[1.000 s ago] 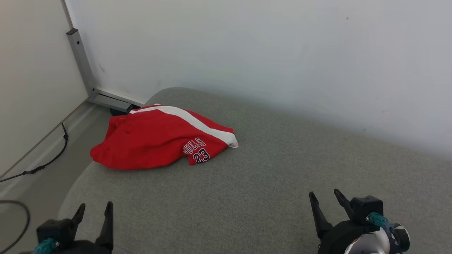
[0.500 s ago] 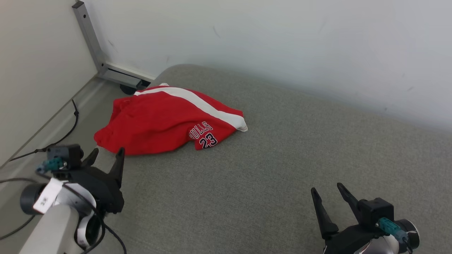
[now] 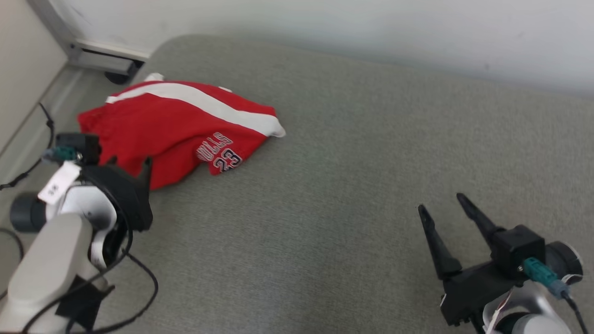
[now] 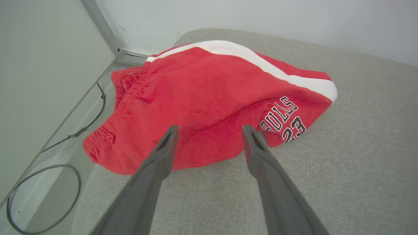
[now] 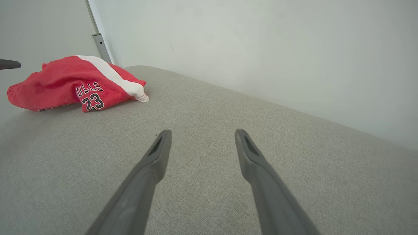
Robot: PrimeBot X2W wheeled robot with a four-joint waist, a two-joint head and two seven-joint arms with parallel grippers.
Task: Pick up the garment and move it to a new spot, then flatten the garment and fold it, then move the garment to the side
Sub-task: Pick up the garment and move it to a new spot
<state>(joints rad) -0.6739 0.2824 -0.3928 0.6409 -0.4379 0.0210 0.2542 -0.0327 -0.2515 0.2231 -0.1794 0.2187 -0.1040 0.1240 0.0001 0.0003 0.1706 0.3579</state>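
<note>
Garment point(image 3: 176, 125) up at the far left corner of the grey cushion point(image 3: 325, 185): red, bunched in a loose heap, not flat, not folded. Broad white stripe across the top, running from the far left down to a white tip on the right end. Lettering "ULLS" and "23" on the near right flap, facing the robot. In the left wrist view, garment point(image 4: 202, 98) close and large, gathered elastic waistband on the left, reaching the cushion's left edge; hard to tell whether any of it hangs over.

Over to the left gripper point(image 3: 130, 162): released, two dark fingers spread wide, pointing straight at the near edge of the heap. Same from its own camera, left gripper point(image 4: 210, 128) with both tips lined up on the red cloth's near hem. Touching or just short of it? Cannot tell.

Now the right gripper point(image 3: 441, 202): released as well, fingers splayed, out over the near right part of the cushion, well apart from the garment. From the right wrist, right gripper point(image 5: 203, 131) above bare grey fabric, garment point(image 5: 65, 85) far off at the upper left, one dark fingertip point(image 5: 8, 64) of the other arm poking in at the left edge.

Behind the cushion's far edge, pale wall point(image 3: 371, 28); beyond the far left corner, a grey metal frame point(image 3: 100, 55) down on the floor.
</note>
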